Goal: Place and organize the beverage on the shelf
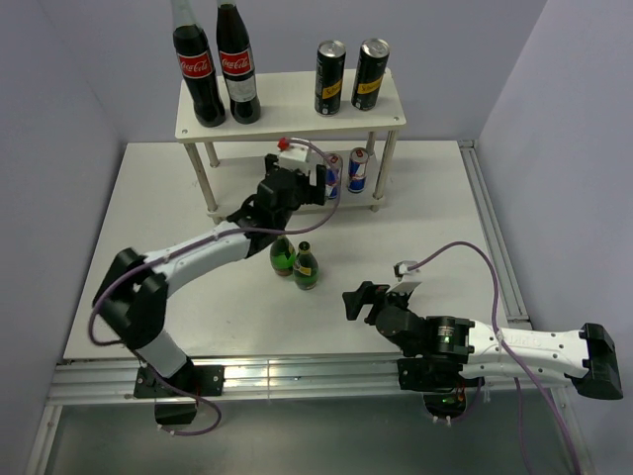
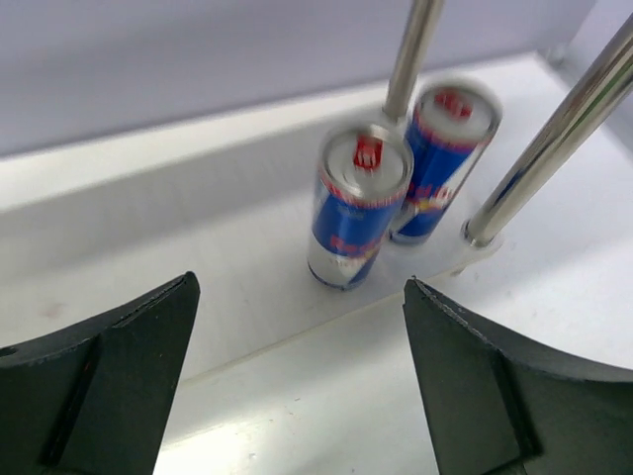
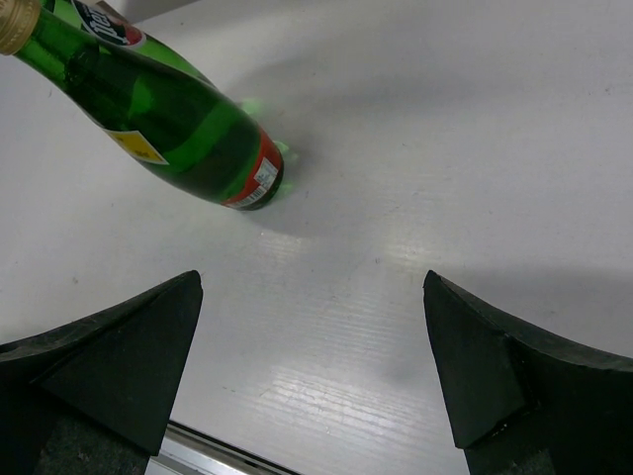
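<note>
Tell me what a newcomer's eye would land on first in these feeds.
The white shelf at the back, its top tier carrying two big cola bottles on the left and two black cans on the right. Next, the left arm stretched to the lower tier, jaws open just short of two blue-and-silver cans standing there. Two green bottles stand on the table mid-scene, off the shelf.

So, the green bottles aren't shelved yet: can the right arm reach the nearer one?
Probably yes: the right gripper is open, and nothing stands between it and that green bottle.
</note>
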